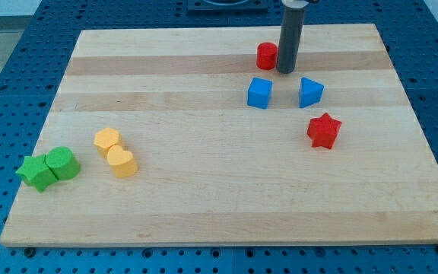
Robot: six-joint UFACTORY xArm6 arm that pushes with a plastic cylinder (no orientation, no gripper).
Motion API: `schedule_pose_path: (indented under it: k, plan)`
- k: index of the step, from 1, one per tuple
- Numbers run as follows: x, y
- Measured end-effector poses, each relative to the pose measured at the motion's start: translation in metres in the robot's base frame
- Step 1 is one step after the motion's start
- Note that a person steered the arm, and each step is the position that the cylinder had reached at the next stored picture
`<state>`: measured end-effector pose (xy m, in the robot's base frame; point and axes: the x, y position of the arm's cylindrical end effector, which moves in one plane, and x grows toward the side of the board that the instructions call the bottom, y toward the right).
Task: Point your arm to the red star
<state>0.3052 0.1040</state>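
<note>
Red star [324, 130] well below upright rod, my tip [285, 71] beside red cylinder [266, 55]

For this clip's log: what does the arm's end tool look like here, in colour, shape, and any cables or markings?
Only the rod shows: a straight, round, dark grey cylinder with a smooth, slightly glossy surface, entering from the view's top. My tip ends flat and blunt. No cables, labels or markings are visible on it. A slightly lighter collar sits at the frame's upper edge; the rest of the arm is out of view.

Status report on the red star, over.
My tip beside red cylinder, top. Red star lower right, untouched. Blue blocks flank the path.
</note>
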Motion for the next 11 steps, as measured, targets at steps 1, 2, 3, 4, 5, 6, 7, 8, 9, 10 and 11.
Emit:
schedule_pose_path:
  k: [1, 2, 3, 4, 5, 6, 7, 8, 9, 10, 11]
  plan:
    - [-0.001, 0.029]
    - [-0.005, 0.093]
    - [0.005, 0.156]
    - [0.029, 0.197]
    - [0.050, 0.215]
    - [0.083, 0.210]
    - [0.101, 0.203]
    - [0.122, 0.203]
    - [0.158, 0.161]
    - [0.179, 0.078]
    - [0.162, 0.038]
